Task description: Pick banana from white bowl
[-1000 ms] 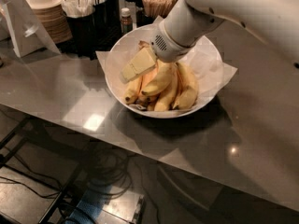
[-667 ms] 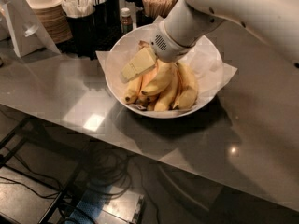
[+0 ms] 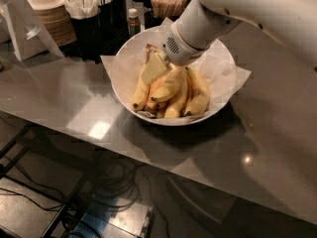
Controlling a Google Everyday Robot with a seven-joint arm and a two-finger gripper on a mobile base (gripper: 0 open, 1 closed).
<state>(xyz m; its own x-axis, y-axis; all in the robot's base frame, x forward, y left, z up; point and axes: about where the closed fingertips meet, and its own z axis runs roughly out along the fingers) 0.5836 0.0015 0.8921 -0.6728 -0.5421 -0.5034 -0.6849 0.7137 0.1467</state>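
Observation:
The white bowl (image 3: 220, 58) stands on the grey counter, lined with crinkled white paper (image 3: 237, 76) that sticks out over its rim. Several ripe yellow bananas lie in it. One banana (image 3: 171, 85) lies on top of the pile, curved, with its dark tip toward the front left. My gripper (image 3: 156, 71) reaches down into the bowl from the upper right and sits at the left of the pile, touching the top bananas. The white arm (image 3: 233, 9) hides the back of the bowl.
Stacked pale paper bowls (image 3: 47, 9) stand at the back left. Beside them are a dark holder with napkins and cutlery (image 3: 89, 14), a small bottle (image 3: 132, 20) and a cup of wooden sticks (image 3: 168, 3). The counter's front edge (image 3: 99, 150) runs diagonally, with cables on the floor below.

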